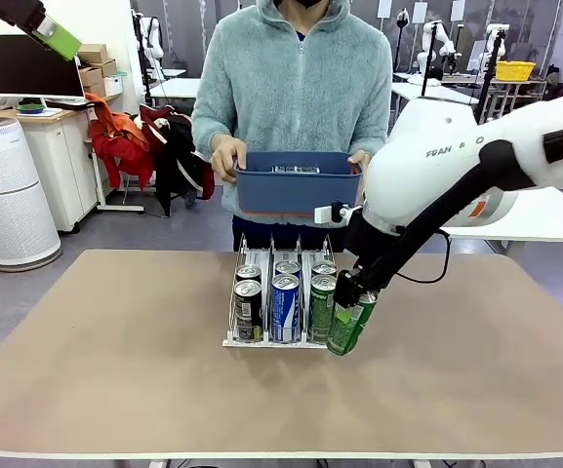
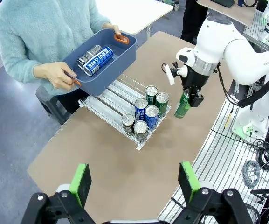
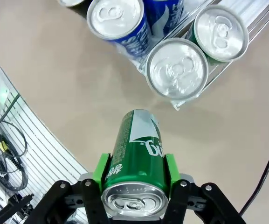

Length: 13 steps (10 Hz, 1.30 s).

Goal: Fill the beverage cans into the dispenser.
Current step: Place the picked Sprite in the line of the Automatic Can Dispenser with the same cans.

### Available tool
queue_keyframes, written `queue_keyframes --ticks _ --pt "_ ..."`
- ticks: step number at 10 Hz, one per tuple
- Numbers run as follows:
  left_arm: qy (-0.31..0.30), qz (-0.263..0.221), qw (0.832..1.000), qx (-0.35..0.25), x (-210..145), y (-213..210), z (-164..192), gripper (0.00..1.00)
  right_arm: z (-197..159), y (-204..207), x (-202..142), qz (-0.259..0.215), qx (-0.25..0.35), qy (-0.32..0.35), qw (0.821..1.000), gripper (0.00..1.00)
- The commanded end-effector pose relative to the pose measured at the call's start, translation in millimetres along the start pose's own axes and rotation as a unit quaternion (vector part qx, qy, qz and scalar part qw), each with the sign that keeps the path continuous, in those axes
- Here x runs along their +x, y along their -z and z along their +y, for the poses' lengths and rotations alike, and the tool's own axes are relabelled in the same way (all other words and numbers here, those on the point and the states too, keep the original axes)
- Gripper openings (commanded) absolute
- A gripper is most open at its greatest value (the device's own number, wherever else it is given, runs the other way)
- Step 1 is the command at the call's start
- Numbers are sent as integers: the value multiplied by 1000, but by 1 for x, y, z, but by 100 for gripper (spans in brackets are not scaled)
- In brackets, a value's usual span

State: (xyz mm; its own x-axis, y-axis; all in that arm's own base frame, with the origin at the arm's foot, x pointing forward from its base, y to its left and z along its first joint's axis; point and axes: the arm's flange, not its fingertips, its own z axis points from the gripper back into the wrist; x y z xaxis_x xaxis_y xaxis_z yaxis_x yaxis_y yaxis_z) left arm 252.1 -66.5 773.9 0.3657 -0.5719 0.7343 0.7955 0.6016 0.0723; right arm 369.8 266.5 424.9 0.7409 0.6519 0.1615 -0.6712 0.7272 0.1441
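i saw right gripper [image 3: 135, 176] clamped on a green can [image 1: 344, 333] beside the dispenser [image 1: 266, 342]. left gripper [image 2: 135, 181] was apart, empty.

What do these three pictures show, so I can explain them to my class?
Two white robot arms work at a table, facing a person. One picture looks across the table from between the arms. The other two come from cameras on each arm's wrist. On the table stands a clear dispenser with six drink cans in three lanes. The right gripper is shut on a green can, tilted, beside the dispenser's front corner. The left gripper is open, raised high, holding nothing. The person's hands hold a blue bin with more cans.
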Motion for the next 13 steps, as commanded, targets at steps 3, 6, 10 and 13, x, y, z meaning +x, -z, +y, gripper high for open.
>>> queue_keyframes --ticks 3,6,10,13 --pt "4 1 1000 1 -2 1 1 100 -6 -5 31 -41 -12 25 999 58" --pt "4 1 1000 1 -2 1 1 100 -17 -15 45 -62 -31 23 997 58" --pt "4 1 1000 1 -2 1 1 100 -29 -10 63 -69 -40 18 997 58" --pt "4 1 1000 1 -2 1 1 100 -35 5 75 -64 -57 7 996 58"
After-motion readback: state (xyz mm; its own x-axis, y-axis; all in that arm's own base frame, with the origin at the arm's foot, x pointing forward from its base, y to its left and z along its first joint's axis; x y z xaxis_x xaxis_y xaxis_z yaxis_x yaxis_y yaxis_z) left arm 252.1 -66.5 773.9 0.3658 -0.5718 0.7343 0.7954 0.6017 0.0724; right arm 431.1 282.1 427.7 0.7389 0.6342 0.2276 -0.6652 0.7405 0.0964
